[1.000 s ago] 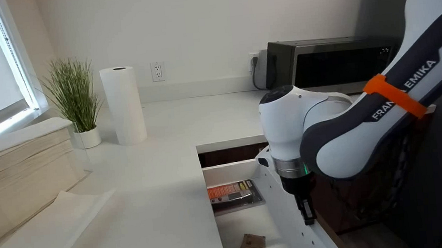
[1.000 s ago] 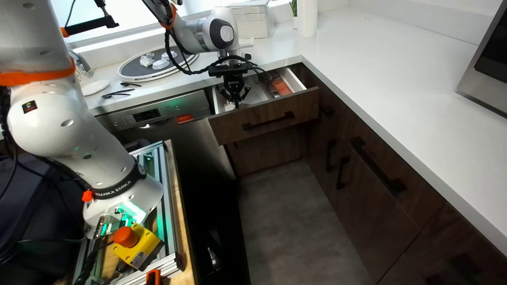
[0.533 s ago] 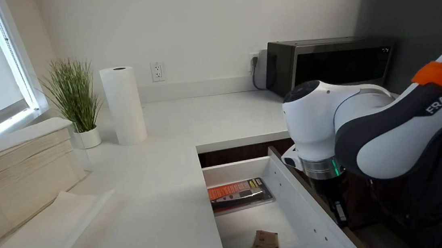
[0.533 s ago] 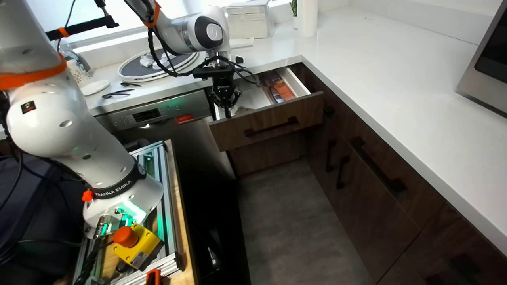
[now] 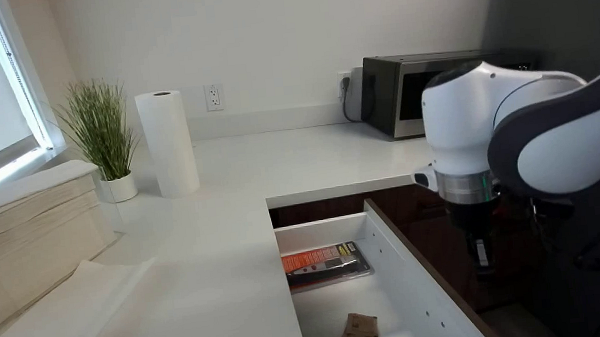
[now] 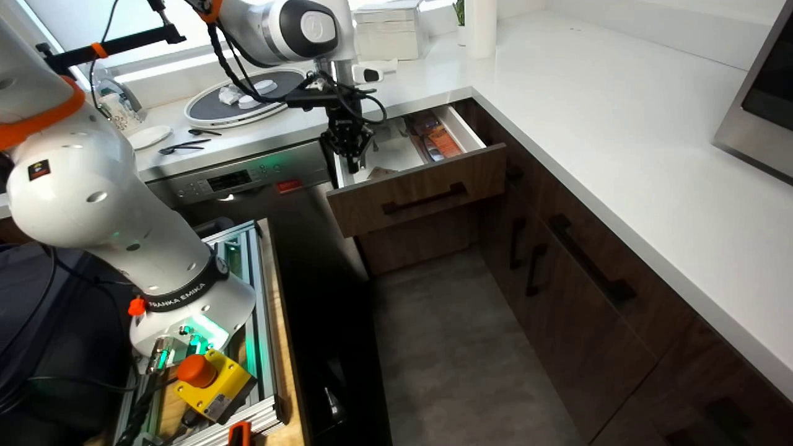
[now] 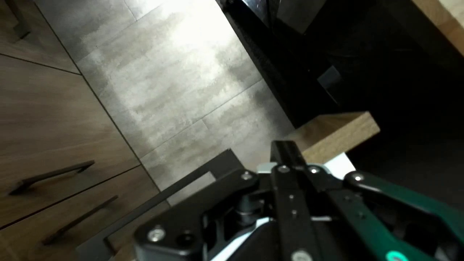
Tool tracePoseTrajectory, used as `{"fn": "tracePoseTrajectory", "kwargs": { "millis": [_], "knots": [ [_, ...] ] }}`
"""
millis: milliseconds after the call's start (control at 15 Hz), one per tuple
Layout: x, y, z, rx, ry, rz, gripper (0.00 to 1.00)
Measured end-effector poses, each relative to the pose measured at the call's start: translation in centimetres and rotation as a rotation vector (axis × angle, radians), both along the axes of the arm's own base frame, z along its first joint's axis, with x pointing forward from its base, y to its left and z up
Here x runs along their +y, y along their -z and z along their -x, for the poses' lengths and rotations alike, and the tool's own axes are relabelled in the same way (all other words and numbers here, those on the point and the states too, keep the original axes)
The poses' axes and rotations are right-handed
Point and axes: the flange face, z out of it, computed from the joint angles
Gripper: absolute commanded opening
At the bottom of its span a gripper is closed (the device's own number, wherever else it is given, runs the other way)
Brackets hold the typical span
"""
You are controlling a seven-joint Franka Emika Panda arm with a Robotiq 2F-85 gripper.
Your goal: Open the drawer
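Drawer [image 6: 415, 182] stands pulled out from under the white counter [image 5: 223, 286], its dark handle [image 6: 424, 199] on the front, one end just beside the dishwasher [image 6: 288, 214]. Inside lie an orange-carded pack [image 5: 326, 265] and, apart from it, brown packets [image 5: 359, 335]. The gripper [image 5: 484, 270] points down and is closed, its fingers [image 7: 282, 157] together in the wrist view. It hangs near the drawer front at the dishwasher end; in an exterior view a dark gap shows between gripper and drawer. In the wrist view the front's pale end edge shows to one side of the fingers, the handle to the other, grey floor [image 7: 174, 90] beyond. On the counter, apart from the drawer, stand a paper roll [image 5: 168, 145], a plant [image 5: 103, 135] near it and a microwave [image 5: 387, 94] partly hidden by the arm [image 5: 464, 130]. A red button [image 6: 196, 370] tops a yellow box [image 6: 228, 376] beside the arm's base.
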Motion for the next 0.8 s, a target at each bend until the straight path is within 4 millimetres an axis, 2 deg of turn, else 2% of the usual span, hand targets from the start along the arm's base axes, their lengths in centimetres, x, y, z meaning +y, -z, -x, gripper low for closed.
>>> {"fn": "tracePoseTrajectory", "kwargs": {
  "millis": [67, 133, 267, 467, 600, 800],
  "knots": [
    [0.2, -2.0, -0.6, -0.041, 0.034, -0.023, 0.25],
    [0.4, -4.3, -1.2, -0.085, 0.068, -0.04, 0.26],
    [0.7, -8.9, -2.0, -0.169, 0.145, -0.073, 0.4],
    [0.4, -14.9, -2.8, -0.266, 0.273, -0.127, 0.62],
    [-0.1, -17.9, -3.0, -0.312, 0.366, -0.159, 0.77],
    [-1.1, -20.7, -2.7, -0.331, 0.486, -0.182, 0.99]
  ]
}}
